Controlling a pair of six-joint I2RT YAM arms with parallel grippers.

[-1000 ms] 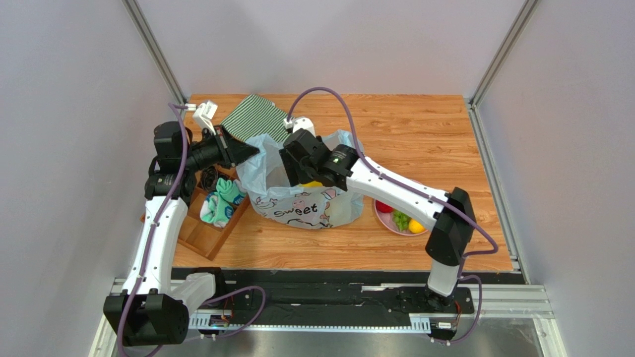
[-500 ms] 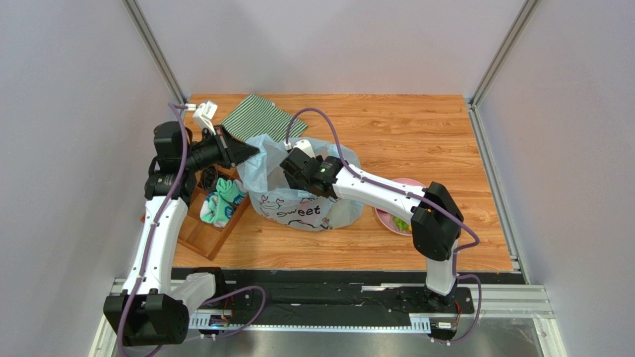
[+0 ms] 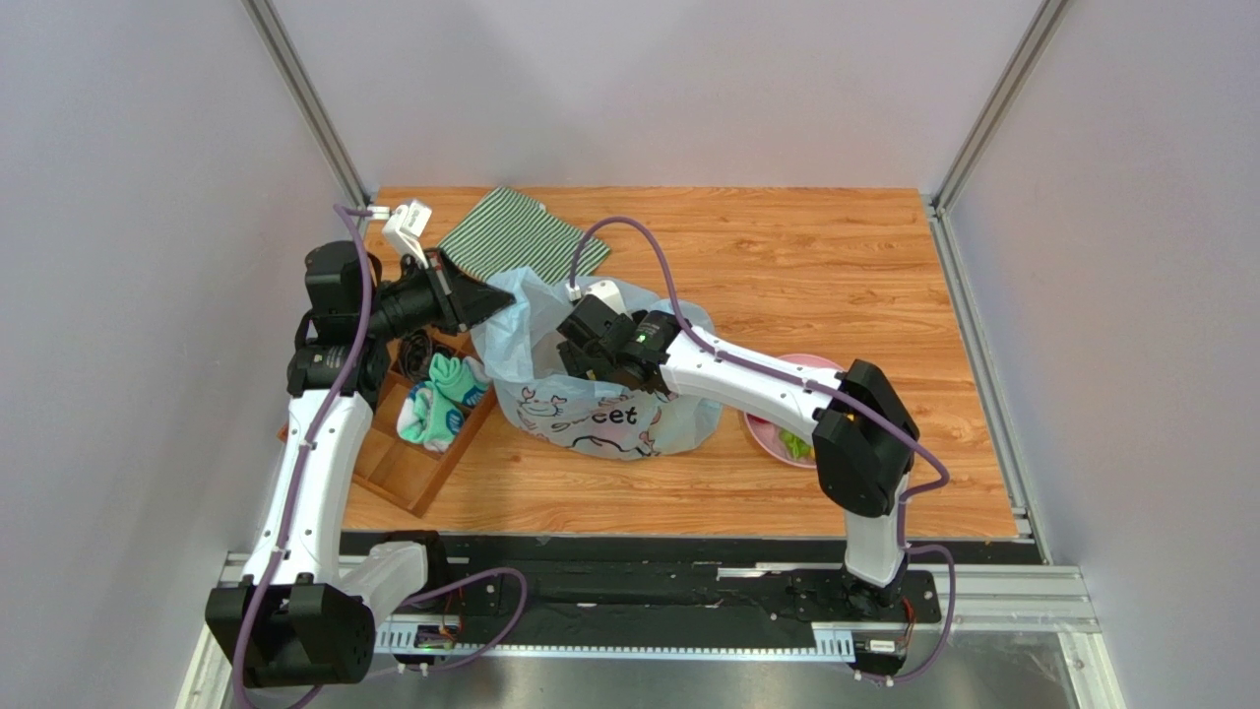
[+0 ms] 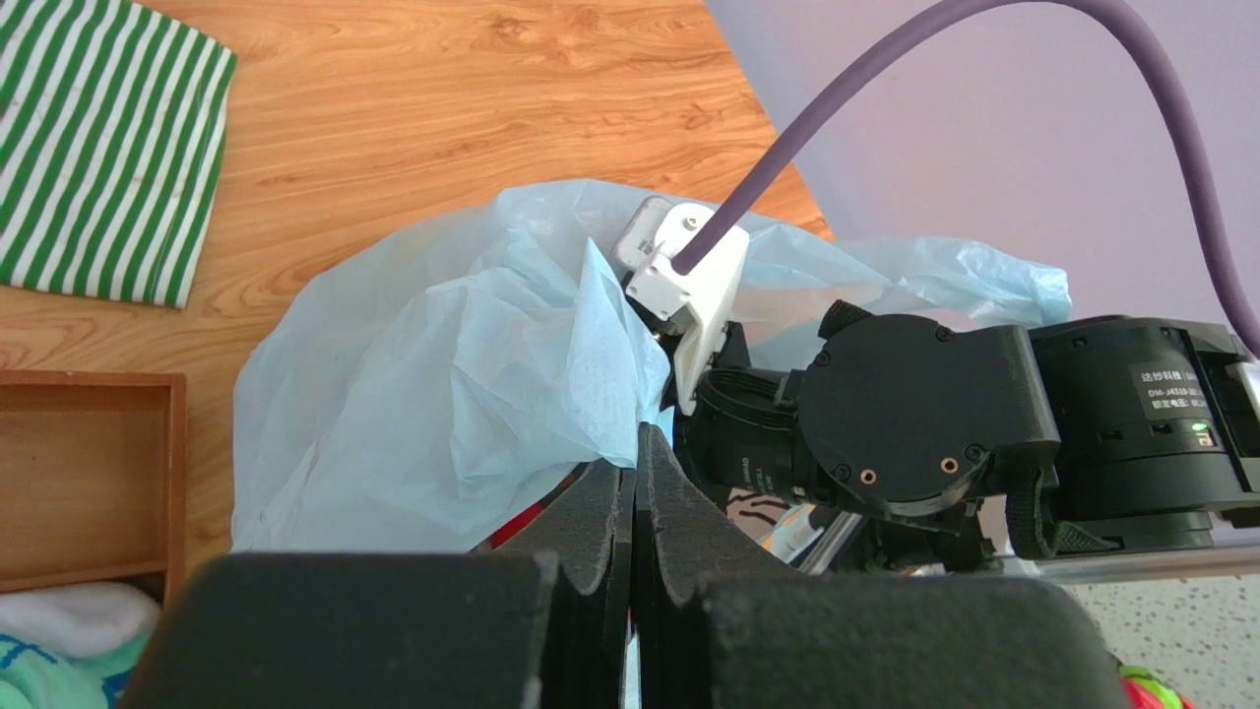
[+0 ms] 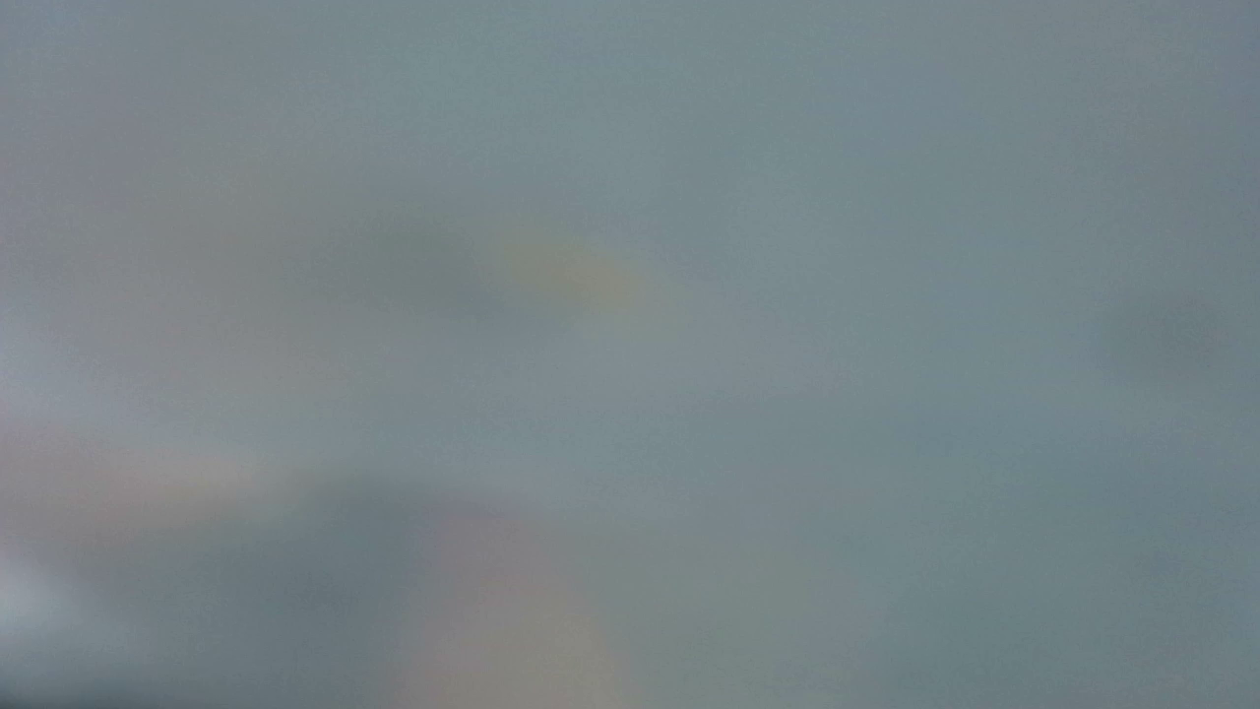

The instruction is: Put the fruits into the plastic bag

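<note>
L hand [image 4: 635,470] pinched on plastic bag [image 4: 444,370] rim; R arm [image 4: 917,414] inside.

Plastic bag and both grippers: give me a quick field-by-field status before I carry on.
bag: translucent pale-blue plastic bag standing on the wooden table, mouth open upward
left gripper: shut on the bag's rim, holding it up
right gripper: down inside the bag's mouth; jaws hidden
right wrist view: blurred grey-blue, nothing readable
outside the bag: green grapes on the round pink plate, to the bag's right; the rest of the plate is hidden
</note>
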